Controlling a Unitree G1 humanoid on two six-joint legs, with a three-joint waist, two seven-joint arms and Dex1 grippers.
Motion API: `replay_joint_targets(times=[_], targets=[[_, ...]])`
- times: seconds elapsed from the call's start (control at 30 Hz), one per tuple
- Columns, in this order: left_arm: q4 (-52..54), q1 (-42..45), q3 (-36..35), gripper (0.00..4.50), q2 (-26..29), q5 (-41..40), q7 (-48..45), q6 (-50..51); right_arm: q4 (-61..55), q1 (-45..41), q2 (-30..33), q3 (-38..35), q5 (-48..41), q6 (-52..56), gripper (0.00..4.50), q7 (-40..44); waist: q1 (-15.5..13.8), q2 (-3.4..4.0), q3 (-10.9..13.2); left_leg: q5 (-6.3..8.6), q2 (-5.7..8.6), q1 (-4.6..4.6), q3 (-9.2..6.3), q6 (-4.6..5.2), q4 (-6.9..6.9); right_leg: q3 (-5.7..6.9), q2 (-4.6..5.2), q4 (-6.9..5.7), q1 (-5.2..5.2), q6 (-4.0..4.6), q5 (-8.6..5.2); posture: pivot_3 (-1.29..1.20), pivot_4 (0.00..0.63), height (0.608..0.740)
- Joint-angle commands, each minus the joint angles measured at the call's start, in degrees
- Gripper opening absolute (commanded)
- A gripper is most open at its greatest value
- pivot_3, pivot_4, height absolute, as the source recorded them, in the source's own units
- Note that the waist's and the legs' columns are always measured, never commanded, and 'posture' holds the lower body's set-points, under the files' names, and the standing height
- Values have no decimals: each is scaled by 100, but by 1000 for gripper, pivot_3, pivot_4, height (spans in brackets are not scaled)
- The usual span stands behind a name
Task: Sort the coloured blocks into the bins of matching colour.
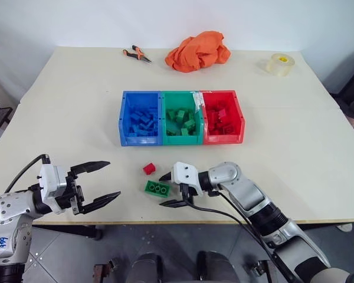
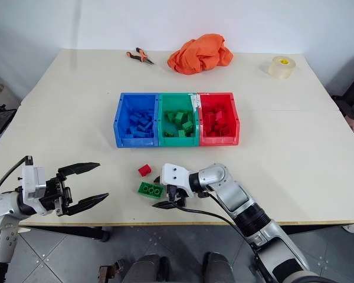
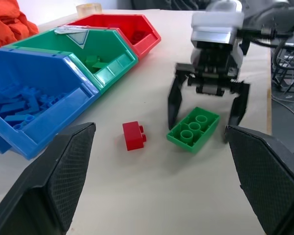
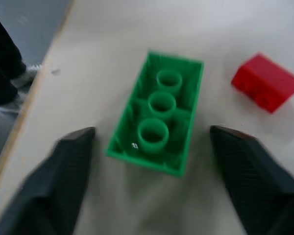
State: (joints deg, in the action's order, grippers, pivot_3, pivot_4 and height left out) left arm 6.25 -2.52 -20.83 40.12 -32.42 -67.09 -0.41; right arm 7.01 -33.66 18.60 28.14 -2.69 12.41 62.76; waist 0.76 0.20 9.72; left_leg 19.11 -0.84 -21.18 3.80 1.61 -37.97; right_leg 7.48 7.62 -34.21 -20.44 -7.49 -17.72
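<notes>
A handwritten label on the left arm can be partly read.

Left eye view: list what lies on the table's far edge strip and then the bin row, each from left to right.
Far strip: pliers → orange cloth → tape roll. Bin row: blue bin → green bin → red bin.

On the table [image 2: 295,135], the right tool [image 2: 160,191] stands open just beside a green brick [image 2: 148,190], a red brick [image 2: 144,170] near, bins [image 2: 176,119] beyond, the left tool [image 2: 88,186] open.
</notes>
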Motion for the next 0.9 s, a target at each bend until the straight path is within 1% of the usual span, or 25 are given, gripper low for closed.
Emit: replay_joint_targets(times=[0.03, 0.13, 0.23, 0.33, 0.43, 0.5, 0.67, 0.73, 0.77, 0.9], targets=[[174, -13, -99, 4500, -19, -141, 26, -41, -231, -123, -11, -286, -205, -77, 2515, 24, 18, 0, 0, 0, -1, 0, 0, 0, 0, 0, -1, 0, 0, 0, 0, 0, 150, 740], [134, 11, -92, 4500, -25, -134, 15, -53, -497, -165, 60, -581, -518, 53, 1506, 144, 46, 1, 0, 0, -1, 0, -1, 0, 0, 1, -1, -1, 0, 0, 0, 0, 150, 740], [90, 40, -84, 4500, -28, -128, 2, -63, -677, -222, 97, -783, -728, 205, 1455, 192, 80, 0, 0, 0, -2, 0, -4, 0, 2, 1, -1, -2, 0, 0, 0, 0, 150, 740], [-31, 162, -23, 4500, -68, -95, -2, -96, -611, -628, 97, -1389, -1037, 604, 1455, -136, 82, 1, 1, 0, -3, 1, -5, -1, 3, 1, -1, -4, -1, 0, 0, 0, 150, 740], [-89, 268, 37, 4500, -111, -50, 8, -98, 195, -1169, 66, -1706, -841, 379, 1455, -569, 85, 1, 0, 0, -2, 1, -4, -1, 2, 0, 1, -7, -1, 0, 0, 0, 150, 740], [-129, 344, 82, 4500, -129, -32, 23, -80, 1061, -1643, 10, -1843, -653, 69, 1455, -886, 88, 1, 0, 0, -1, 3, -5, -1, 2, 0, 1, -17, -4, 1, 0, 0, 150, 740], [-242, 528, 205, 4500, -172, 25, 74, -96, 3166, -2656, -174, -1999, -321, -910, 1455, -1307, 128, 2, 1, 0, 0, 3, -2, -2, 3, 0, -1, -35, -14, 1, 0, 0, 150, 740], [-254, 574, 234, 4500, -190, 32, 105, -98, 3796, -2957, -214, -2002, -169, -1254, 2186, -1449, 135, 3, 2, 0, -1, 2, -1, -2, 4, 1, -2, -36, -15, 1, 0, 0, 150, 740], [-255, 589, 245, 4500, -195, 35, 118, -101, 3999, -3058, -223, -2010, -133, -1381, 2389, -1455, 137, 3, 2, 0, -1, 4, -2, -2, 3, 0, -2, -41, -16, 1, 0, 0, 150, 740], [-235, 602, 264, 4500, -215, 41, 200, -79, 4453, -3287, -214, -2083, -68, -1755, 3752, -1395, 139, 3, 2, -1, -1, 3, -3, -2, 3, 0, -2, -43, -15, 1, 0, 0, 150, 740]])
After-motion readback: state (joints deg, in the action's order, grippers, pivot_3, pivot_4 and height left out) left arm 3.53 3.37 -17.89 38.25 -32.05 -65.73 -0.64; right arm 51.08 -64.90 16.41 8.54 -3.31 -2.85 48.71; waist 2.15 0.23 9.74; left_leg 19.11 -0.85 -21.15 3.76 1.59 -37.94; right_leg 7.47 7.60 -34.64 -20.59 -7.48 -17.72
